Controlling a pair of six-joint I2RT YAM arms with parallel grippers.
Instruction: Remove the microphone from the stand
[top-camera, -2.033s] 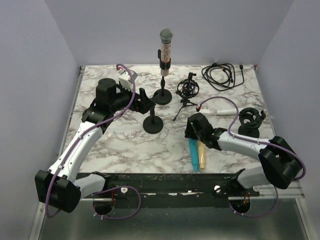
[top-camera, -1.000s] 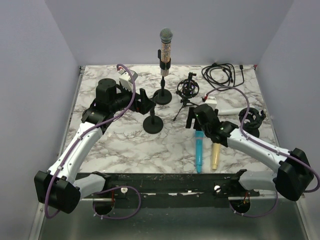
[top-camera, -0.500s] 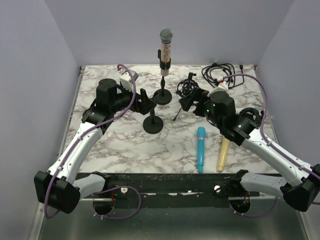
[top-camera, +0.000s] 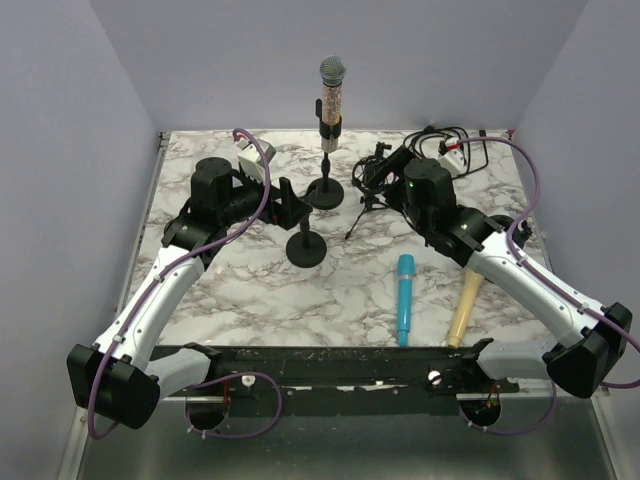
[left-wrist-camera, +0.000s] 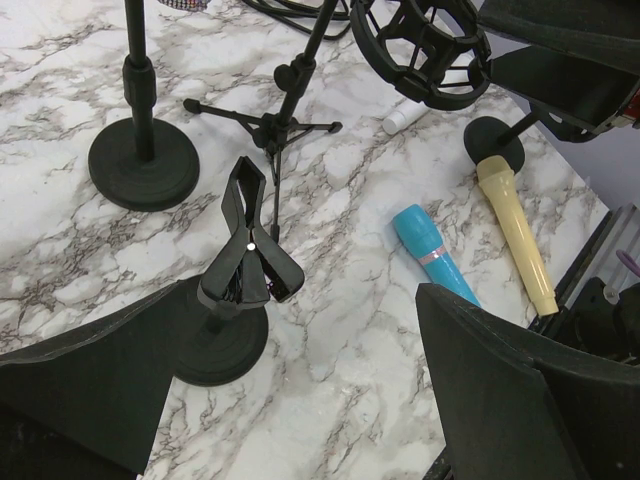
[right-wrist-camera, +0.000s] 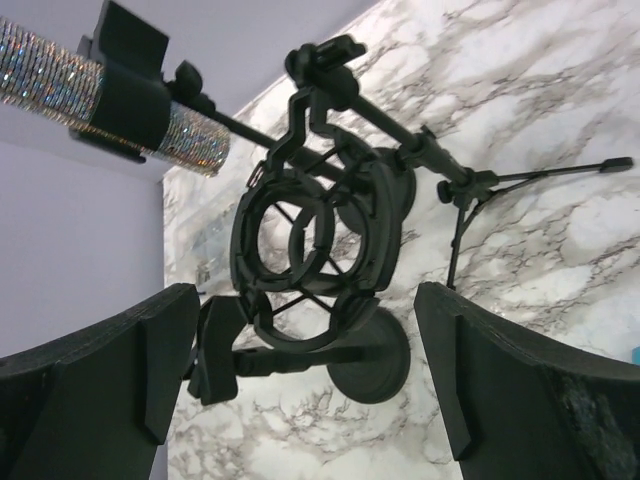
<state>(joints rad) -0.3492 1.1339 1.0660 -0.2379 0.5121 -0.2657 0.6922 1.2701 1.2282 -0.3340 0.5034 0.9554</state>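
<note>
**Two sets of fingers released, sparkly microphone up in its stand**

Top view. Finds the left fingers (top-camera: 288, 205) spread wide and empty over the desk (top-camera: 220, 290). Puts the stand (top-camera: 324, 190) just off their tips, with the sparkly microphone (top-camera: 331, 92) upright in its clip, high above them. Sets an empty clip stand (top-camera: 305, 246) just on their near side. Finds the right fingers (top-camera: 392, 185) spread too, holding nothing, close up to a shock mount (top-camera: 375, 165) on a small tripod. Leaves a blue microphone (top-camera: 404, 296) and a yellow microphone (top-camera: 466, 306) flat on the desk well on the near side of the right fingers. Leaves a coiled cable (top-camera: 450, 145) on their far side.

Left wrist view. Frames the empty clip stand (left-wrist-camera: 245, 265) between the parted left fingers (left-wrist-camera: 80, 390). Puts the stand's round base (left-wrist-camera: 143, 160) farther ahead, the blue microphone (left-wrist-camera: 435, 255) near the right-hand finger, and the yellow microphone (left-wrist-camera: 515, 230) beyond it.

Right wrist view. Centres the shock mount (right-wrist-camera: 315, 245) ahead of the open right fingers (right-wrist-camera: 95, 365); cannot tell whether touching. Catches the sparkly microphone (right-wrist-camera: 190, 140) past the left-hand finger, gripped in the stand's black clip (right-wrist-camera: 125, 85).
</note>
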